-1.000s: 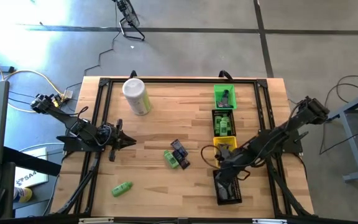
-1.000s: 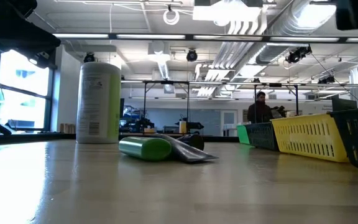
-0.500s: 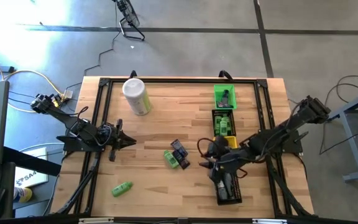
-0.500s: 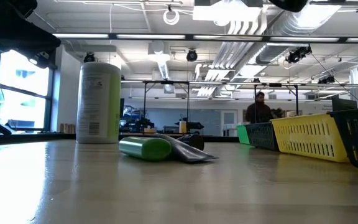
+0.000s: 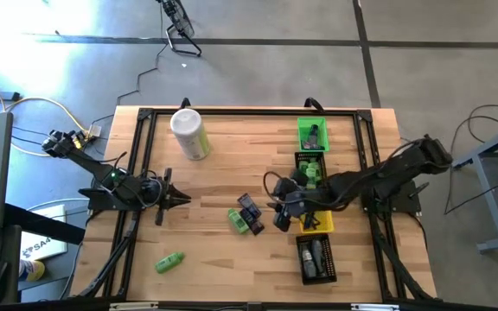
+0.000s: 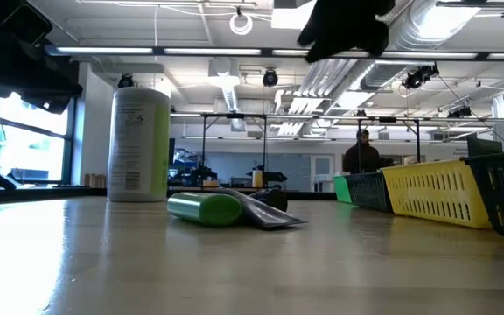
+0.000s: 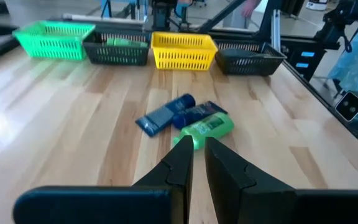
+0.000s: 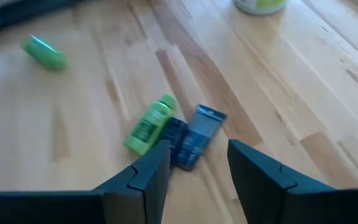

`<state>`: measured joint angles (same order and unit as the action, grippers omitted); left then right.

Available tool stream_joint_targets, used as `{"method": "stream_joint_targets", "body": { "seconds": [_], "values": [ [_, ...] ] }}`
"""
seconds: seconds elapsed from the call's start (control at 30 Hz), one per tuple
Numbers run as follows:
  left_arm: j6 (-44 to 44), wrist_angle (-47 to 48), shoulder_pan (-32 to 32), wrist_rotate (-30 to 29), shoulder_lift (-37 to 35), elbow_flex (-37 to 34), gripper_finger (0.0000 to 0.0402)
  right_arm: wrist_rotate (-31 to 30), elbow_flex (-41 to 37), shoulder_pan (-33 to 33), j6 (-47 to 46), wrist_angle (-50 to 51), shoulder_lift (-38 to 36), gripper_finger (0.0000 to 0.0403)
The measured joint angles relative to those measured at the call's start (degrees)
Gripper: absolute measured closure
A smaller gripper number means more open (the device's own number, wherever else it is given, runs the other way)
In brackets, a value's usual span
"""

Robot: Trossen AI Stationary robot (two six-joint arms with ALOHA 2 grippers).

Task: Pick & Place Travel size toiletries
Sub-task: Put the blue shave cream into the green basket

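Grey concrete floor [image 5: 258, 60], ceiling ducts [image 6: 357, 44], window [image 6: 24, 131], person [image 6: 359, 153] in background.

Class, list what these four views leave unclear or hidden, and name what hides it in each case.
- Black bin contents, high view: dark items too small to name.
- Yellow bin, high view: mostly covered by the right gripper and arm.
- Blue tubes, low view: partly hidden behind the green bottle.
- Lone green bottle, right wrist view: blurred, label unreadable.

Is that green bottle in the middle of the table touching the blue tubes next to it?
Touching. In the right wrist view the green bottle lies pressed against the darker blue tube with no wood showing between them; the left wrist view agrees.
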<state>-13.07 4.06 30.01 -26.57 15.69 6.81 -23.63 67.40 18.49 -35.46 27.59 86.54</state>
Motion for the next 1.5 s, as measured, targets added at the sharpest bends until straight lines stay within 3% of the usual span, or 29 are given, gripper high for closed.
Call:
{"method": "stream_joint_targets", "body": {
  "seconds": [0.33,0.47,0.67,0.8,1.0,1.23,1.5],
  "values": [
    [16.5,-8.9,0.0,-0.9,0.0,0.0,0.0365,0.3,0.0,-6.6,2.7,-0.7,5.0,0.0247],
    [23.2,-10.0,0.0,-1.2,-0.1,0.0,0.0365,4.4,0.0,-9.9,7.8,-3.1,5.0,0.0247],
    [26.2,-10.7,0.0,-1.5,-0.1,0.0,0.0365,13.1,0.0,-13.7,12.2,-8.3,5.0,0.0247],
    [24.9,-11.3,0.0,-1.5,-0.1,0.0,0.0365,13.2,0.0,-15.4,12.2,-11.1,5.0,0.0247],
    [33.8,-13.4,0.0,-1.7,-0.2,0.0,0.0365,13.3,0.0,-17.6,11.6,-11.8,5.3,0.0247],
    [34.3,-13.1,0.0,-1.6,-0.2,0.0,0.0365,13.8,0.1,-17.6,8.3,-12.2,9.4,0.0247],
    [32.4,-13.3,0.0,-1.6,-0.2,0.0,0.0365,19.4,0.1,-16.4,3.1,-12.2,15.1,0.0247]
  ]
}}
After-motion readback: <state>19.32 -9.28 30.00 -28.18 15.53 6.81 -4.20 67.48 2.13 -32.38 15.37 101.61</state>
